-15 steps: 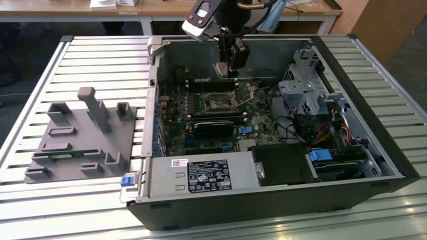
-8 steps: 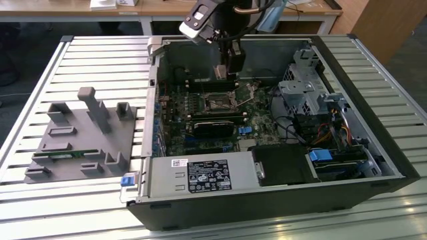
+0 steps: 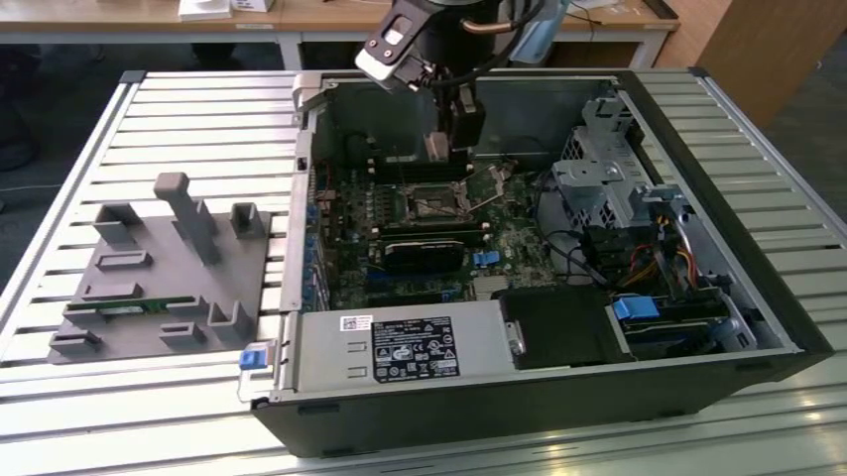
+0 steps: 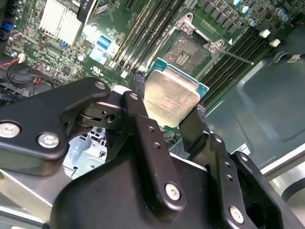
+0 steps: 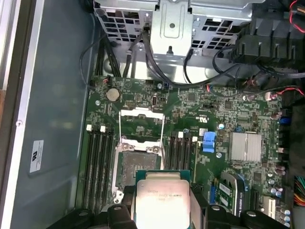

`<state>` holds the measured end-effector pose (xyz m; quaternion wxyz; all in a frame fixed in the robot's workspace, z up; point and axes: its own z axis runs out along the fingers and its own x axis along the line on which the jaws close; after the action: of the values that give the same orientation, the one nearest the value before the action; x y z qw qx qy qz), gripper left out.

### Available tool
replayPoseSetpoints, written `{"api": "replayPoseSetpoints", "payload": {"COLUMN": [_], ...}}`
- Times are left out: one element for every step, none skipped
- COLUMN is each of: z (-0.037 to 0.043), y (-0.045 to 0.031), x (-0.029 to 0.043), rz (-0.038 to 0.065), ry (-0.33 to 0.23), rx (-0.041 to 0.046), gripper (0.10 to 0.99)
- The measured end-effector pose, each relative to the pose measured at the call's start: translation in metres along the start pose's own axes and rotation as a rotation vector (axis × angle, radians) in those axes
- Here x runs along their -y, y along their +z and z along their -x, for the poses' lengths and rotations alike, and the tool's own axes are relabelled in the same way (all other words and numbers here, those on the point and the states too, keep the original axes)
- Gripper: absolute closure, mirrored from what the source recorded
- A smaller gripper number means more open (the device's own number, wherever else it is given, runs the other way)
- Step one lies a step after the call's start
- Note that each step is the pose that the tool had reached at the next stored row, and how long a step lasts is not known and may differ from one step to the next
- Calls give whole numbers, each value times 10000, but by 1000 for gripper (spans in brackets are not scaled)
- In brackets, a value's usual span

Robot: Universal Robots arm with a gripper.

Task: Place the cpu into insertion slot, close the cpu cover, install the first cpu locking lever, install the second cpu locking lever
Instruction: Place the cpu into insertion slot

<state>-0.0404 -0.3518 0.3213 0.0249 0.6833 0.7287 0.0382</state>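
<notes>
My gripper (image 4: 169,100) is shut on the cpu (image 4: 172,95), a flat square chip with a dull silver top, gripped by two opposite edges between black fingers (image 4: 139,88). In the exterior view the gripper (image 3: 445,149) hangs inside the open computer case, above the far part of the board, with the cpu (image 3: 435,147) in it. The insertion slot (image 5: 136,164) lies below, its dark centre bare and partly hidden by the cpu (image 5: 162,195). The cpu cover (image 5: 141,125), a thin silver frame, stands swung open beside the slot. A thin lever (image 4: 233,55) sticks out near the insertion slot (image 4: 188,52).
Long black memory slots (image 5: 100,157) flank the socket on both sides. A silver heat sink (image 5: 245,145) and a blue connector (image 5: 208,141) sit on the board. A drive cage (image 3: 596,178), cables, a labelled power supply box (image 3: 397,347) and a grey fixture (image 3: 173,268) outside the case.
</notes>
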Motion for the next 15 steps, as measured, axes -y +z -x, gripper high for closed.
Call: {"api": "replayPoseSetpoints", "payload": {"z": [-12,-21,-26,-28,-30,-32,-34,-34,-34,-34,-34,-34,-34,-34,-34], "y": [13,29,46,61,73,87,99,108,112,116,119,123,126,130,131], "x": [-1,-2,-2,-1,0,1,2,2,3,3,4,4,4,5,5], "rz": [-1,-4,-5,-5,-7,-6,-6,-6,-7,-7,-7,-6,-7,-7,-7], "ry": [-1,1,5,8,12,15,16,16,18,21,22,23,23,25,25], "rx": [0,1,0,0,1,2,1,1,2,3,2,2,3,3,4], "gripper": [549,549,549,549,549,549,549,549,549,549,549,549,549,549,549]}}
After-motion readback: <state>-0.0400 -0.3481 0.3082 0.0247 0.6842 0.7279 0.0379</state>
